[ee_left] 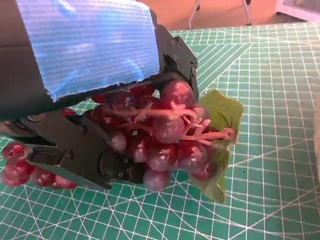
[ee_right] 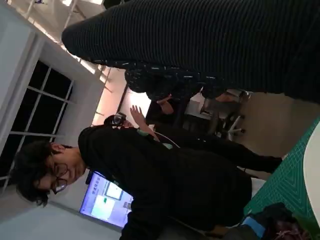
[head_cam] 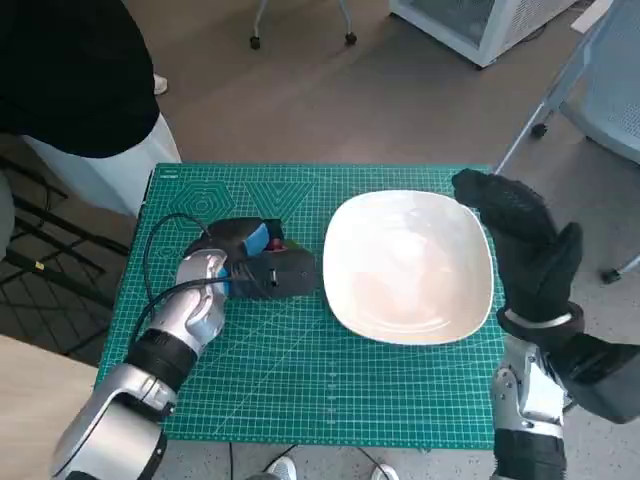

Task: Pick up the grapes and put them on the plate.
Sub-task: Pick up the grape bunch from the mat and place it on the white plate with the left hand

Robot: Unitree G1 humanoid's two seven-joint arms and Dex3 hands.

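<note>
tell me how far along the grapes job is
Done: the left hand has reached the grapes and its fingers close around the bunch, which sits low over the green mat. In hand: the grasp. Left: carrying them to the white plate, which holds nothing. The right hand waits beside it.

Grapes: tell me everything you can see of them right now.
The grapes are a bunch of glossy dark-red berries on pale pink, plastic-looking stems, with a green leaf on one side. They look artificial. The left hand covers them, its black fingers closed around the bunch, with berries bulging out on both sides. The bunch sits low over the green cutting mat, left of the white plate; whether it is lifted is unclear.
</note>
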